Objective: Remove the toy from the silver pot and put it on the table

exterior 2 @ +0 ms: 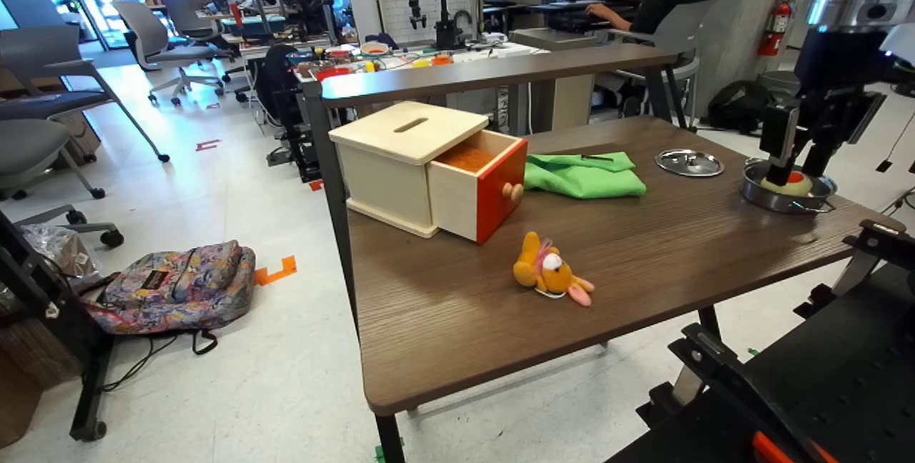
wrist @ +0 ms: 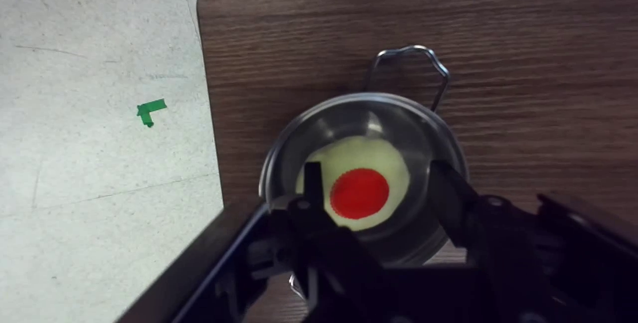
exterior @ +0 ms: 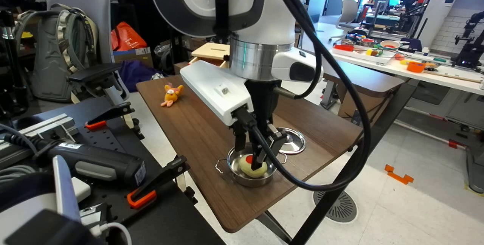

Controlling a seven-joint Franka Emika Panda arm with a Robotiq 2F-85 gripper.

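The toy, yellow with a red top, sits inside the silver pot in the wrist view [wrist: 369, 153] and in both exterior views [exterior: 247, 171] [exterior 2: 795, 188]. The silver pot [wrist: 344, 116] stands near a corner of the dark brown table [wrist: 538, 88]; it also shows in both exterior views [exterior: 251, 182] [exterior 2: 779, 202]. My gripper [wrist: 375, 166] is open and points down over the pot. In the wrist view one finger overlaps the toy's left edge, and the other lies to its right with a gap. Whether a finger touches the toy cannot be told. The gripper shows in both exterior views [exterior: 249, 158] [exterior 2: 793, 176].
A silver lid [exterior 2: 690, 162] lies beside the pot. A green cloth [exterior 2: 590, 177], a wooden box [exterior 2: 389, 177] with its red-fronted drawer [exterior 2: 493, 198] pulled open, and an orange toy figure [exterior 2: 547, 270] are farther along the table. A black bench with clamps [exterior: 159, 182] stands alongside.
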